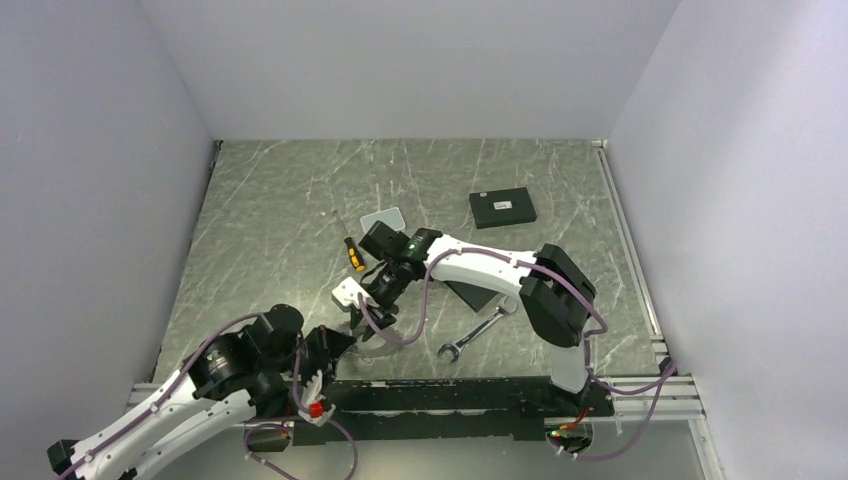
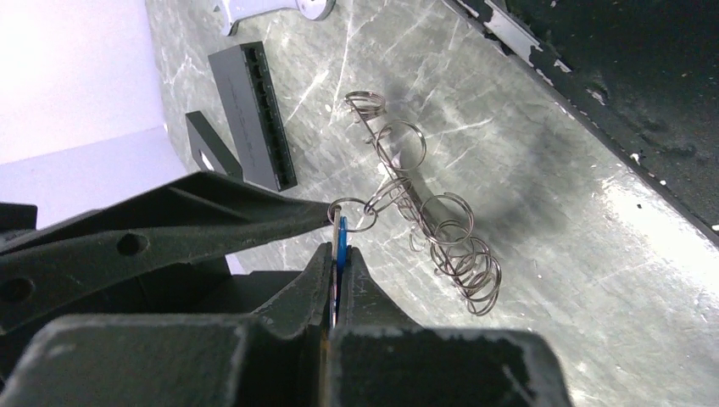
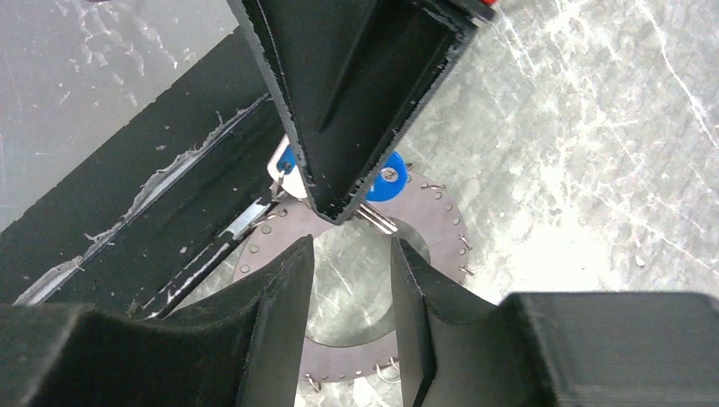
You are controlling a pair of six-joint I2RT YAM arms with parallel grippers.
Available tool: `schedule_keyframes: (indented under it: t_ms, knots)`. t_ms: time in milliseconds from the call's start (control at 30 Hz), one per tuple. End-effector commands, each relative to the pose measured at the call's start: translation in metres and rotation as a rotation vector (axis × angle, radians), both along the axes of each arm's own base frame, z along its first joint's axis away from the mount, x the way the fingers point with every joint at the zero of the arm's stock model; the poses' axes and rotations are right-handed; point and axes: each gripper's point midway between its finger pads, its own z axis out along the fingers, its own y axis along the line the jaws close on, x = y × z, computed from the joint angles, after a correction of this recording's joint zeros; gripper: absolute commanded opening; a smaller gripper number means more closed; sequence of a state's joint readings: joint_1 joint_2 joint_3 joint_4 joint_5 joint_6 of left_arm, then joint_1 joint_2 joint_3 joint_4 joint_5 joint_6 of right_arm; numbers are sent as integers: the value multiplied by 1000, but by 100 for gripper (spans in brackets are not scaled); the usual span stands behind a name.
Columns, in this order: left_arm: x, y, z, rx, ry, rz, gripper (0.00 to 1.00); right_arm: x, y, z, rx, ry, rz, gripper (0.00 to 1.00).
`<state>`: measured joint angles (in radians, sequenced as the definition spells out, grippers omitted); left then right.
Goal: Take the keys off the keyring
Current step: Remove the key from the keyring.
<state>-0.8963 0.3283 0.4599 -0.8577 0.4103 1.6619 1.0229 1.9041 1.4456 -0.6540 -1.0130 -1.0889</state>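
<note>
My left gripper (image 2: 339, 248) is shut on a blue-tagged key (image 2: 340, 233), and the keyring (image 2: 398, 182) hangs from that key just above the table. The left wrist view shows the ring edge-on with several small wire loops (image 2: 465, 259) on it. From the right wrist it is a flat grey ring (image 3: 428, 229) with holes round its rim and the blue tag (image 3: 390, 182) at its upper edge. My right gripper (image 3: 352, 253) is open over the ring's hollow middle, nothing between its fingers. In the top view both grippers (image 1: 338, 345) (image 1: 372, 305) meet near the front edge.
A silver wrench (image 1: 475, 335) lies right of the grippers. A black flat rectangle (image 1: 502, 208) is at the back right. A screwdriver (image 1: 351, 251) and a clear card (image 1: 383, 218) lie behind the right gripper. The black front rail (image 1: 450, 392) runs close under the left gripper.
</note>
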Motion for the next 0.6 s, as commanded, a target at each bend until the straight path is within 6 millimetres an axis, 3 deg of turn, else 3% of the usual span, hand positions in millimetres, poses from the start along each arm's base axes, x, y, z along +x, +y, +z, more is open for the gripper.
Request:
schedule_keyframes:
  t_ms: [0,233,567]
  knots:
    - [-12,-2,3,-15,-36,-91,0,0,7,11,43,-42,62,42]
    - [-16,4,1,5,-55,-109,0,-22,7,14,40,-22,146,38]
    - [-18,8,3,7,-59,-106,0,-29,13,9,-3,-25,145,33]
